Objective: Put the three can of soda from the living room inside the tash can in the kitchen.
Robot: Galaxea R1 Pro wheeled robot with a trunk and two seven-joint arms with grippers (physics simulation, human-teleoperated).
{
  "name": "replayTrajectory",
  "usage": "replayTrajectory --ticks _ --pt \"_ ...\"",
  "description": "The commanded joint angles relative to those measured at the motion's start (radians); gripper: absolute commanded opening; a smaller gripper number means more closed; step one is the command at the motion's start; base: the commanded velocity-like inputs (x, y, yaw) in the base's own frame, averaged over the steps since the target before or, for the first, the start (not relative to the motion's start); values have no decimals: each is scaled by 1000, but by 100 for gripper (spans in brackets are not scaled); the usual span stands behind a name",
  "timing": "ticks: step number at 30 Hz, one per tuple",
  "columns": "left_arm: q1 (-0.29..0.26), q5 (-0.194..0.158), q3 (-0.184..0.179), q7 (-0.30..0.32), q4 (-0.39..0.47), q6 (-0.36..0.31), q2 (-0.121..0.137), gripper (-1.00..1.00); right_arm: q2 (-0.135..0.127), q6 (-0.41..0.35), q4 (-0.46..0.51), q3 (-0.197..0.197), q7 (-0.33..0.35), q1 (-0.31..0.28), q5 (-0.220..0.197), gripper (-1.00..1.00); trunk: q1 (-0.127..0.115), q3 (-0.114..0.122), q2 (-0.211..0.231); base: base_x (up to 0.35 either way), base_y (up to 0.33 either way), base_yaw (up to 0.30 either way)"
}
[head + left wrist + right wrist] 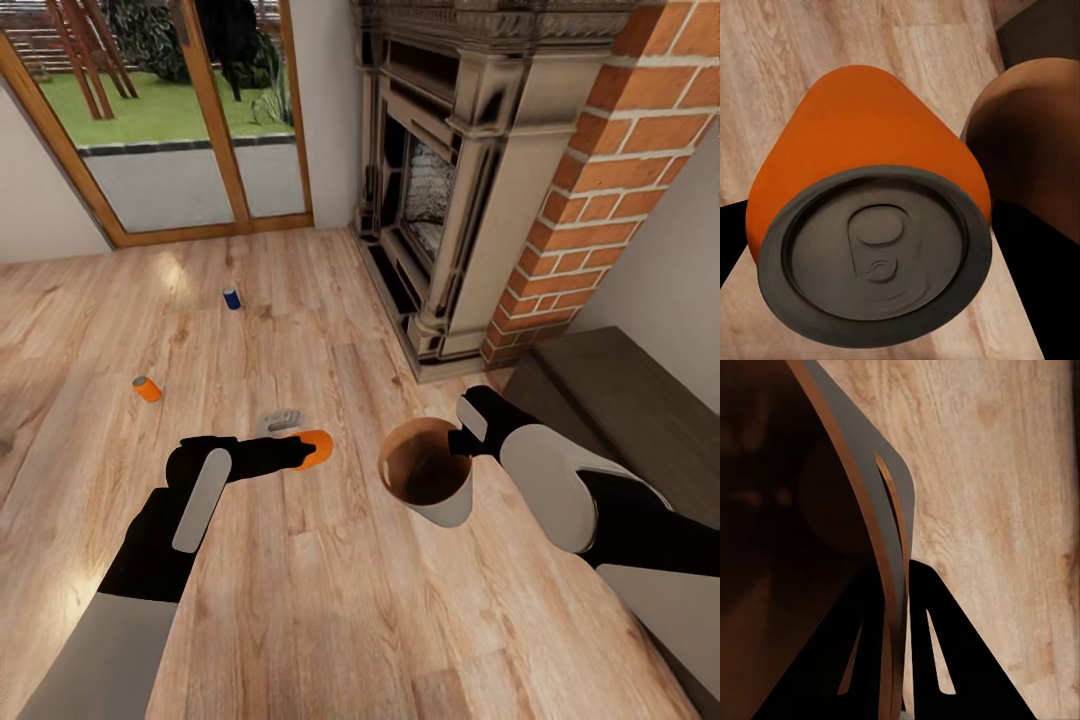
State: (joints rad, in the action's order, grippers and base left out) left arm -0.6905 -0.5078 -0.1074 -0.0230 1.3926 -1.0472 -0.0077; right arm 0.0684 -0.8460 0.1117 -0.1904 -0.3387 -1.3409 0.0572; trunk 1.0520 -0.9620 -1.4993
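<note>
The left gripper [305,450] is closed on an orange can [314,449], held on its side above the wood floor [300,600]; the left wrist view looks straight at the can's grey lid [874,255], with the dark fingers only partly seen at the frame's edges. The right gripper [462,437] pinches the rim of the trash can [440,505], one finger [934,660] outside the thin wall and one inside, and carries the bin clear of the floor with its dark mouth tipped toward the camera. Can and bin are near each other, the bin at about 3 o'clock from the can, not touching.

Farther out, a second orange can [147,389] lies on the floor at about 10 o'clock from the held one, and the blue can [231,298] stands farther off at about 11 o'clock, toward the glass doors [180,120]. The fireplace [440,180] sits at 1 o'clock.

By my reading nothing is binned: one can is in hand, two wait (and the bin must reach the kitchen).

The bin's bottom is too dark to check. A small grey object [281,420] on the floor behind the left gripper is unclear.
</note>
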Motion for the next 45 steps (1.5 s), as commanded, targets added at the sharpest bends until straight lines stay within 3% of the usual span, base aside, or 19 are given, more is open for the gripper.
replayTrajectory --ticks 1,5,11,21,26,29,32,36,45 --pt "0 0 0 0 0 0 0 -100 0 2 0 -3 4 0 -5 -100 -4 3 7 0 0 0" --pt "0 -10 0 0 1 0 0 -100 0 6 0 -2 4 5 -5 -100 -19 16 35 0 0 0" --pt "1 -75 0 0 21 0 1 -100 -1 9 1 -3 4 12 -4 -100 -42 35 77 0 0 0" --pt "4 -100 -1 0 44 0 2 -100 0 50 -1 8 -39 30 -4 -100 -81 66 147 0 0 0" --pt "9 -174 -7 0 55 0 22 -100 1 102 -7 40 -54 38 -5 -100 -100 82 182 0 0 0" --pt "9 -254 -46 0 58 0 55 -100 4 117 -9 48 -57 48 -5 -100 -111 91 203 0 0 0" --pt "9 -308 -80 -1 58 0 74 -100 15 122 -7 51 -58 56 -5 -100 -123 100 224 0 0 0" --pt "9 -338 -106 -1 57 0 82 -100 27 124 -7 53 -58 60 -7 -100 -138 113 252 0 0 0" --pt "9 -348 -187 -2 54 0 81 -100 52 125 -10 55 -59 62 -9 -100 -173 141 315 0 0 0"
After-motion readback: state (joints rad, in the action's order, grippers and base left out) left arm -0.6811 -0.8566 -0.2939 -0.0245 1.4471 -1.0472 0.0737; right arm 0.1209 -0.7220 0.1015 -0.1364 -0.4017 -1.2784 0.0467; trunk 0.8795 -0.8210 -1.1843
